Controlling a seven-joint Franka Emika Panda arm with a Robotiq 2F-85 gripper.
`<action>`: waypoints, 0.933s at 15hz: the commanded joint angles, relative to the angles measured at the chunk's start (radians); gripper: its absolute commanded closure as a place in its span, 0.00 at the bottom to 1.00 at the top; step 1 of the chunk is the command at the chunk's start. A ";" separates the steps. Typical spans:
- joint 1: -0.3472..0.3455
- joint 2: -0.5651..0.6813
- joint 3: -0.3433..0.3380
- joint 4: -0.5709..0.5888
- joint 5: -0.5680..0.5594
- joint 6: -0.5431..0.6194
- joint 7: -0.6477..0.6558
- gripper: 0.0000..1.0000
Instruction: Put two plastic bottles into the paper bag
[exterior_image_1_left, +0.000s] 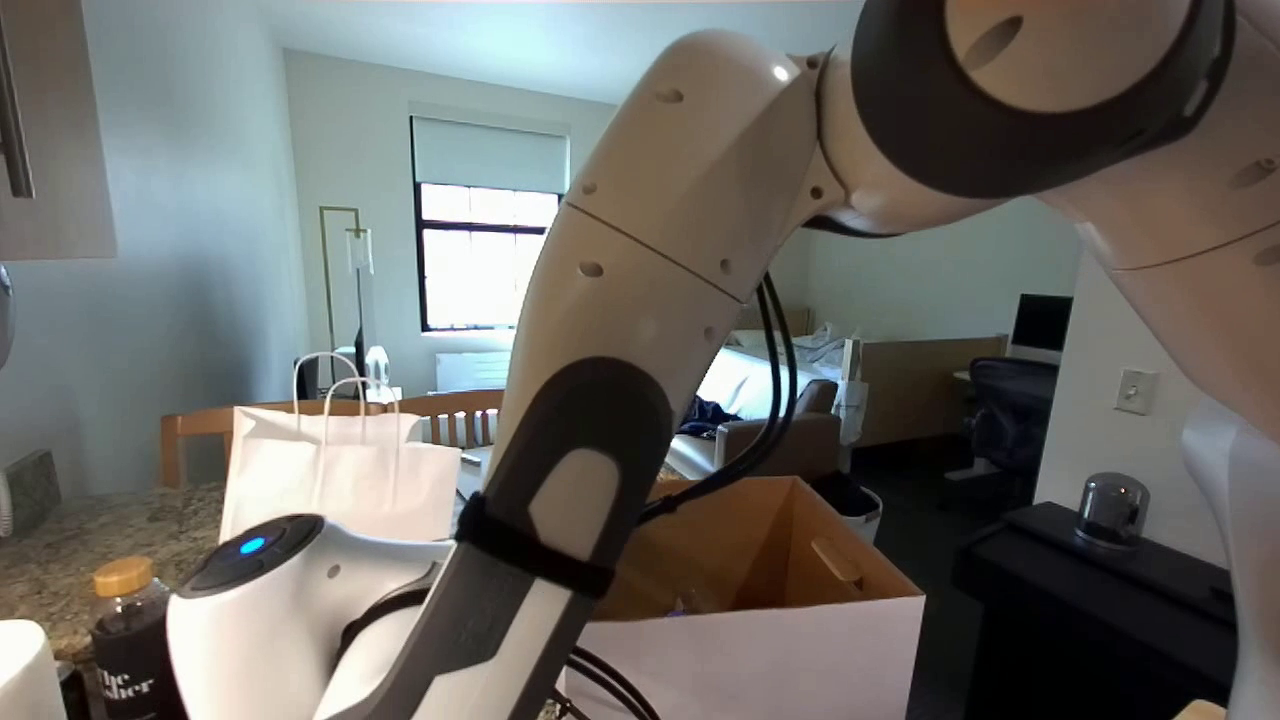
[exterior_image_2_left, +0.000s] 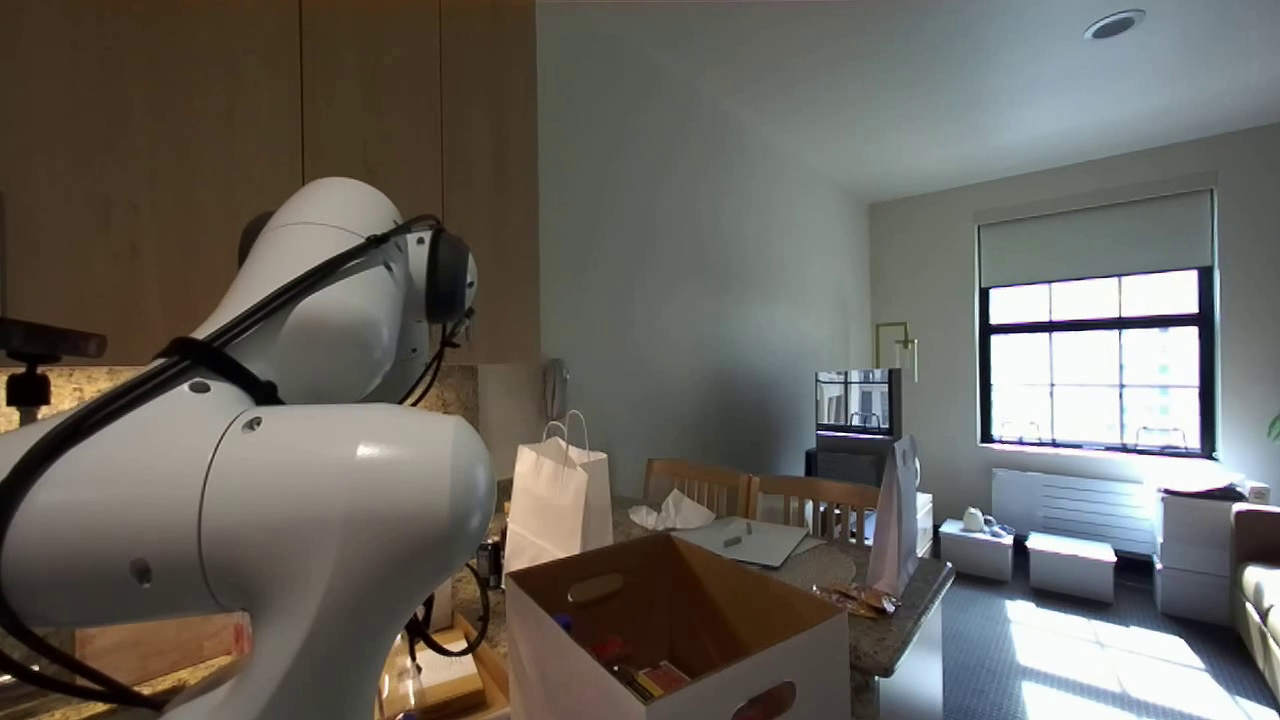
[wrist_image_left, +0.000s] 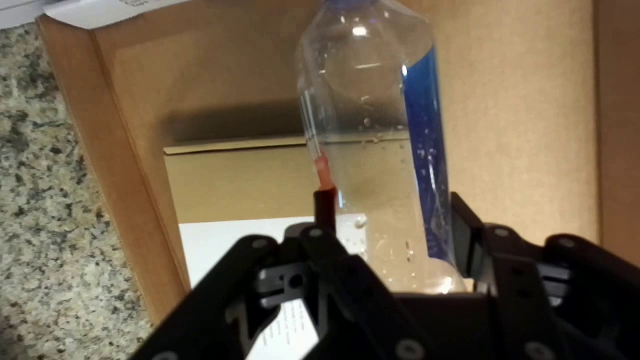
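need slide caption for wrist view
Pincer gripping a clear, blue-labelled plastic bottle, with brown cardboard and speckled countertop beyond.

In an exterior view, just left of the arm (exterior_image_1_left: 640, 280), a dark bottle (exterior_image_1_left: 128, 645) bears white letters: "the" and, below, "sher", the start of that line unclear. In the wrist view, a white label (wrist_image_left: 215, 240) on the carton (wrist_image_left: 240, 185) beyond the arm's end carries lines of print too blurred to read. Farther left of the arm's end, a sheet (wrist_image_left: 100, 15) shows small print, likewise illegible. The clear bottle (wrist_image_left: 367, 155) at the arm's end has a blue label (wrist_image_left: 426, 135) with nothing readable.
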 joint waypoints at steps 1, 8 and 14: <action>0.015 -0.188 -0.015 -0.153 0.010 0.011 0.096 0.70; -0.035 -0.446 0.014 -0.226 0.015 -0.132 0.170 0.43; -0.156 -0.639 0.086 -0.200 0.103 -0.351 0.146 0.51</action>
